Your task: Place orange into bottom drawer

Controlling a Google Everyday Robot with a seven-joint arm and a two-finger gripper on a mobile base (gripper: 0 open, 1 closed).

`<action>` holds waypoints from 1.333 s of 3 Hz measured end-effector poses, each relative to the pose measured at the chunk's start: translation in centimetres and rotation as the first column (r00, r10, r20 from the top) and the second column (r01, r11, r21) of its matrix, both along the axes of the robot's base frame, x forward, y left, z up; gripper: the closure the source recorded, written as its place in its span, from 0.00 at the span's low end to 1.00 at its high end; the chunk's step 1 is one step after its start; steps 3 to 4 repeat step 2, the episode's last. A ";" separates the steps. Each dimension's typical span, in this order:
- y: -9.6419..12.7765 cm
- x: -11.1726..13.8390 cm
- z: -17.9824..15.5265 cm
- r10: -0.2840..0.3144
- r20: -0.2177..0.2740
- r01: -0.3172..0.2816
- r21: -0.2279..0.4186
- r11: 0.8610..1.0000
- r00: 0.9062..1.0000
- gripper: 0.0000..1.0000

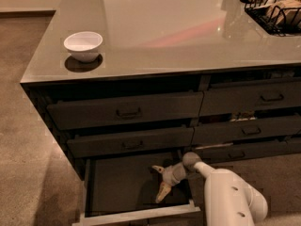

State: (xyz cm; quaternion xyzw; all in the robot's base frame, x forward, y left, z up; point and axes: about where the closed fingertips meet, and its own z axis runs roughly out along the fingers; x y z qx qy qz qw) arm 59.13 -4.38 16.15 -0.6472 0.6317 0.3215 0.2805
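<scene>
The bottom drawer [136, 214] of the wide stack is pulled open, showing its flat dark floor. My gripper [157, 184] reaches down into its right part, just above the floor. It is open, with one pale finger [157, 169] pointing back-left and the other finger [163, 192] pointing toward the front rim. Nothing is between the fingers. The orange does not show anywhere in view. My white arm [230, 197] comes in from the lower right.
A white bowl [83, 44] stands on the glossy grey countertop [169, 27] near its left edge. A black wire basket [277, 8] sits at the back right. Two closed wide drawers [127, 112] lie above the open one. A narrower drawer stack [249, 126] is to the right.
</scene>
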 end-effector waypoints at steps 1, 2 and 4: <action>-1.7 -1.1 3.4 0.007 0.097 -0.013 0.058 0.998 0.995 0.00; -1.4 -1.1 2.9 0.009 0.084 -0.013 0.054 0.998 0.996 0.00; -1.4 -1.1 2.9 0.009 0.084 -0.013 0.054 0.998 0.996 0.00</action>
